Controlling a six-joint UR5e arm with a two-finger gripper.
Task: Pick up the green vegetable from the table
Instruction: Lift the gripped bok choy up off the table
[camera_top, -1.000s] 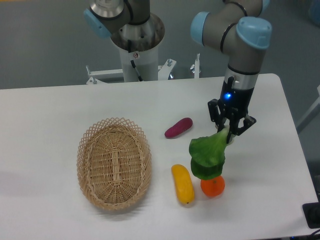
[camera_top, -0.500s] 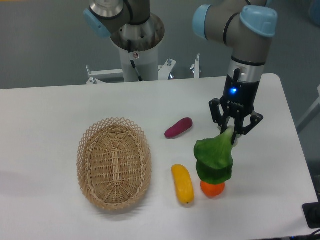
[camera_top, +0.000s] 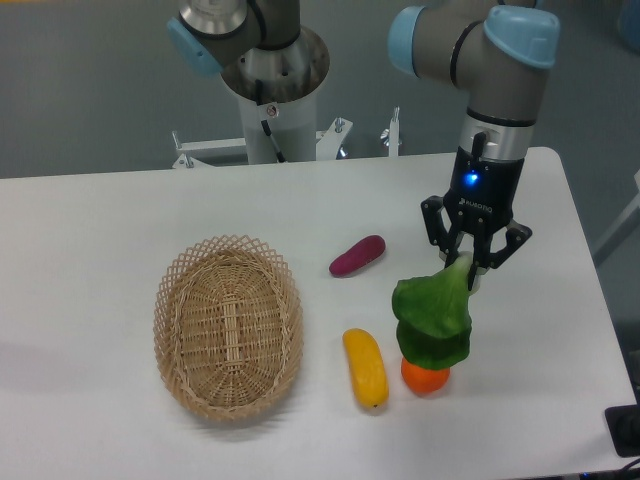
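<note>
The green vegetable (camera_top: 433, 318) hangs from my gripper (camera_top: 466, 270), which is shut on its pale stalk end. Its broad dark green leaf droops down, clear of the white table (camera_top: 100, 220), and covers the top of the orange (camera_top: 425, 378) from this view. The gripper points down at a slant over the right part of the table.
An oval wicker basket (camera_top: 228, 325) lies at the left centre. A purple oblong item (camera_top: 357, 255) lies left of the gripper. A yellow banana-shaped item (camera_top: 365, 367) lies beside the orange. The arm's base (camera_top: 272, 80) stands behind the table's far edge.
The gripper has moved a little to the right with the green vegetable hanging from it. The other objects have not moved.
</note>
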